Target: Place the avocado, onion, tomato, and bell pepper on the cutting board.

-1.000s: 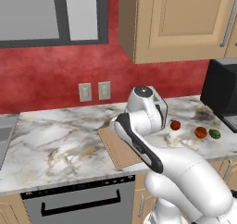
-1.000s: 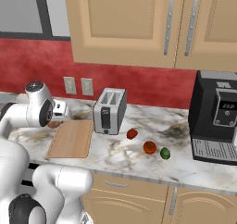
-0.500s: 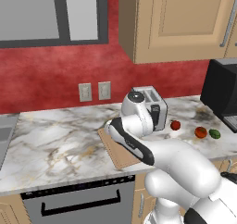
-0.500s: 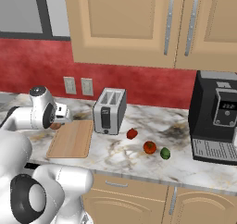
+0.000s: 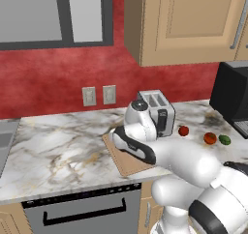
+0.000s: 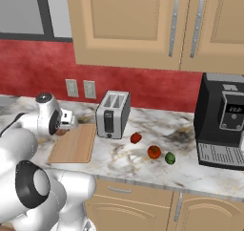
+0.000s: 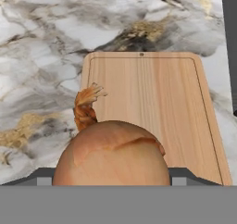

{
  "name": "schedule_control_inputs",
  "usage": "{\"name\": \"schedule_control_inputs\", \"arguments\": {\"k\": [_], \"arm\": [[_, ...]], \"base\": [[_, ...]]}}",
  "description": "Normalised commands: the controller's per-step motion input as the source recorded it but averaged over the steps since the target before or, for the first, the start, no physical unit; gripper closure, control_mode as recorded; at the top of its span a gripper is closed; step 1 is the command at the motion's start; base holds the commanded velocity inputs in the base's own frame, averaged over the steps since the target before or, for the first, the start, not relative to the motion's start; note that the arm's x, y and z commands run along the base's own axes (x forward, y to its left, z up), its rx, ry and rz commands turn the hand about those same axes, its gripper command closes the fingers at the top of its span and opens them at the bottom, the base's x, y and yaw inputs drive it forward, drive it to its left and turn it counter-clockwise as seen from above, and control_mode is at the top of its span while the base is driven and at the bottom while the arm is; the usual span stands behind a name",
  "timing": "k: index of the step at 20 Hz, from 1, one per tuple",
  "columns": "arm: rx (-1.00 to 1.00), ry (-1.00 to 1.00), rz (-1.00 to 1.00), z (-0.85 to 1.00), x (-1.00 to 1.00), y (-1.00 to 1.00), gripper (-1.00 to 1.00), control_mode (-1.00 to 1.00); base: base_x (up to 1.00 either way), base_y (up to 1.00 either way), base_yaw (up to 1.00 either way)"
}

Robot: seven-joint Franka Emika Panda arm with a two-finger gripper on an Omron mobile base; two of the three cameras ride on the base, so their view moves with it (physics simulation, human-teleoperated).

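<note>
The claw grips the onion above the cutting board's near end – seemingly not touching it – while bell pepper, tomato and avocado sit on the counter beside the toaster.

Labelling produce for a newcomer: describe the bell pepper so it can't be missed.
Start at the toaster on the marble counter. Three small items trail from it toward the coffee machine; the bell pepper is nearest the toaster. It is deep red, unlike the orange-red tomato and green avocado.
</note>
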Motion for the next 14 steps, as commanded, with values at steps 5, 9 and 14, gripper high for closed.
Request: {"name": "schedule_control_inputs", "arguments": {"k": [5,9,14], "arm": [[0.0,0.01,0.0,-0.33,0.06,0.0,1.0,-1.0],[0.01,0.02,0.0,-0.34,0.11,0.0,1.0,-1.0],[0.02,0.03,0.0,-0.32,0.17,0.0,1.0,-1.0]], "base": [[0.0,0.0,0.0],[0.0,0.0,0.0],[0.0,0.0,0.0]]}}
